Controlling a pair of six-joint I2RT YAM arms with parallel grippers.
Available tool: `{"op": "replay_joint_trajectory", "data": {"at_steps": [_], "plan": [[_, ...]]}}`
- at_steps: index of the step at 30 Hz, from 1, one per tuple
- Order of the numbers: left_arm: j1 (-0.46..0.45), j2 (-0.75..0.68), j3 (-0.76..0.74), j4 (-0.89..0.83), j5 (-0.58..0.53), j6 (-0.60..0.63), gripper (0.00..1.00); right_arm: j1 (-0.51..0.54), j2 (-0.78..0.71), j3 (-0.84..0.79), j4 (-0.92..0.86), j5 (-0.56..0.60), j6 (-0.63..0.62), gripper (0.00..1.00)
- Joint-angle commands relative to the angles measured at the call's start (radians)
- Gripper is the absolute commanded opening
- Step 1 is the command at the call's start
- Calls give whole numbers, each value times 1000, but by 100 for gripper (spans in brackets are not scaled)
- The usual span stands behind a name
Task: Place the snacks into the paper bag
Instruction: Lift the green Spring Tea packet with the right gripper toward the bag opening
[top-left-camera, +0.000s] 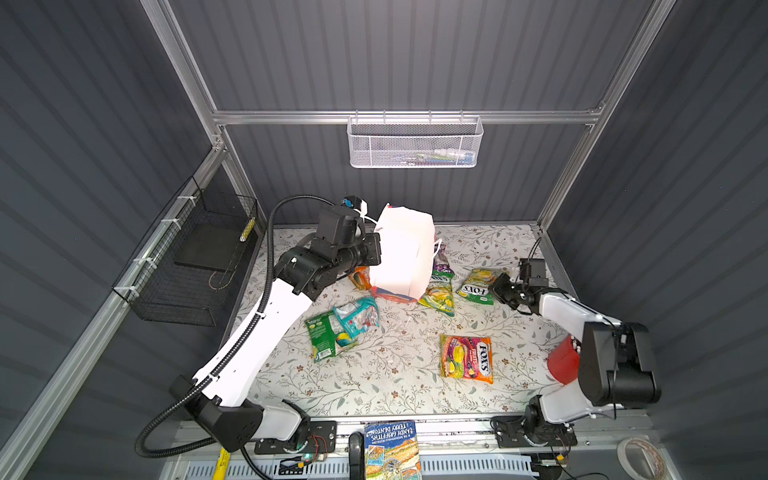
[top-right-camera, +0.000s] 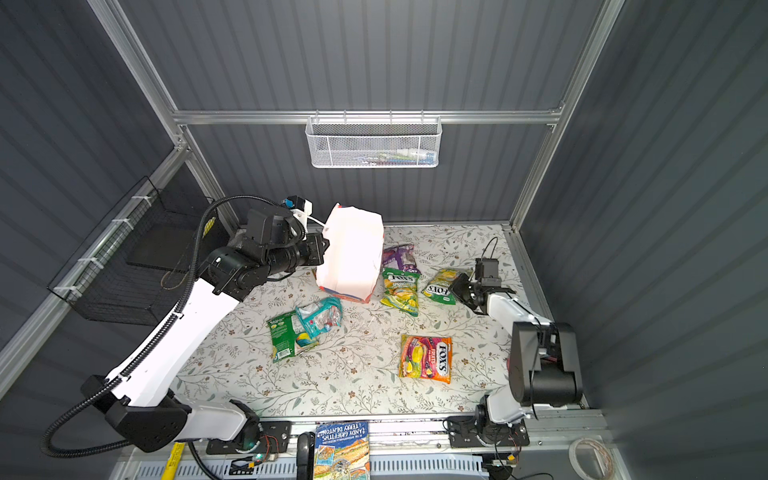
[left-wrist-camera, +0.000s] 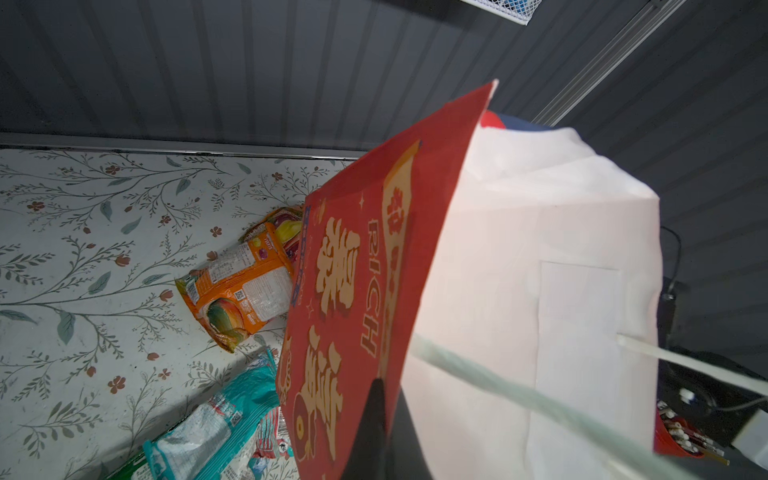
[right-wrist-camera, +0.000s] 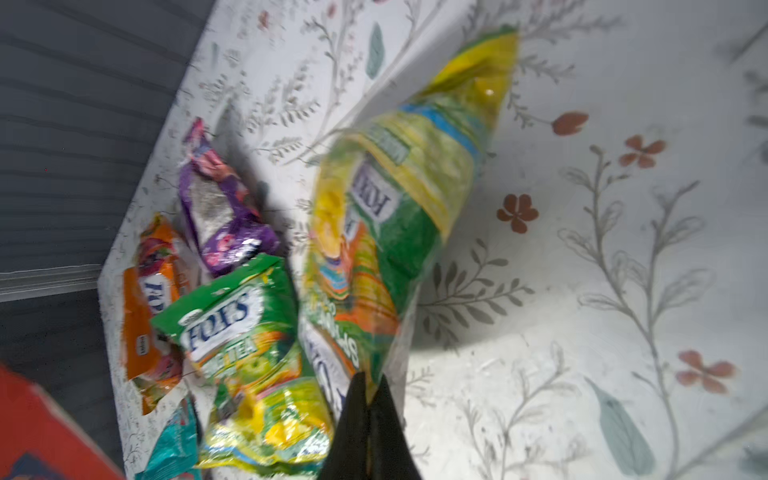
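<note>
Rail (top-left-camera: 449, 428) at the near edge carries the Andy Griffiths book (top-left-camera: 392, 451), seen in both top views. On the floral desk (top-left-camera: 374, 390) beyond it, the FOX'S Fruits packet (top-left-camera: 466, 358) lies flat right of the middle, and a red cup (top-left-camera: 562, 363) shows behind the right arm in a top view. Left of the middle, a teal packet (top-left-camera: 358, 312) lies partly over a green packet (top-left-camera: 322, 338). Further back on the right, the right claw (right-wrist-camera: 368, 409) is pinched tight on the edge of a green-and-yellow FOX'S packet (right-wrist-camera: 395, 199). Only the blurred right wrist view shows that grip, and the packet's shadow on the desk beneath it. The top views place this packet just beside the FOX'S Spring Tea packet (top-left-camera: 437, 293). At the far middle stands the paper bag (left-wrist-camera: 519, 270), mouth open upward. The left claw (left-wrist-camera: 384, 419) is closed on its red left wall at the rim. From above the bag shows mostly its white inside. The left wrist view adds its red face with gold characters and "RICH". That view also shows the orange packet (left-wrist-camera: 237, 286) whole beside the bag's base, while the top views show only a corner. A purple packet (top-left-camera: 441, 258) lies near the bag's right side. Farthest, a white mesh basket (top-left-camera: 415, 143) hangs on the back wall.
</note>
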Motion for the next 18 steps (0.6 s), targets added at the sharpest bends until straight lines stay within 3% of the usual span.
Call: {"op": "replay_joint_trajectory", "data": {"at_steps": [1,9,18], "plan": [[-6,21,-1,9,37,6,0,-2,-126,22,-54,10,-11,0],[-6,75,35,-42,58,-7,0,27,-401,140,-212,32,-43,0],[-8,189,155,-174,104,-77,0,181,-424,504,-401,110,-157,0]]}}
